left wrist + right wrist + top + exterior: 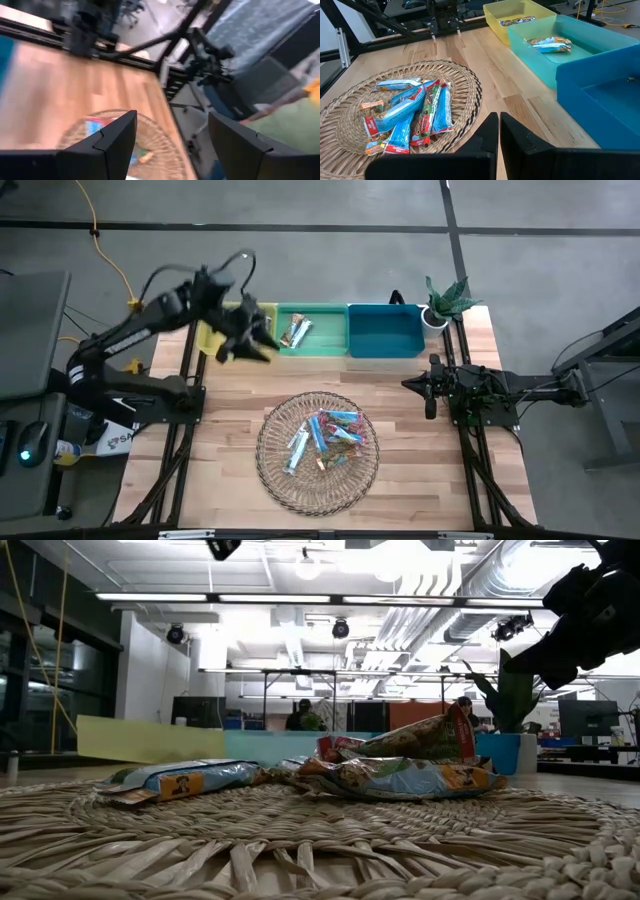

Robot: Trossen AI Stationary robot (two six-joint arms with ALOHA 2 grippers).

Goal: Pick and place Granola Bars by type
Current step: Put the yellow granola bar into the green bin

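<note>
Several granola bars (325,438) lie in a heap on the round wicker tray (275,470); light blue-white and teal-pink wrappers show among them (407,117). In the low view the granola bars (400,775) rest piled on the weave, one tilted up. Two more bars (295,332) lie in the green bin, and one bar (516,21) lies in the yellow bin. My left gripper (252,345) hangs above the seam between the yellow and green bins, open and empty (172,122). My right gripper (431,388) waits at the table's right side, shut and empty (499,122).
Three bins stand in a row along the far edge: yellow (210,335), green (325,340) and blue (385,332). A potted plant (445,300) stands at the far right corner. Bare wood lies between the tray and the bins (330,375).
</note>
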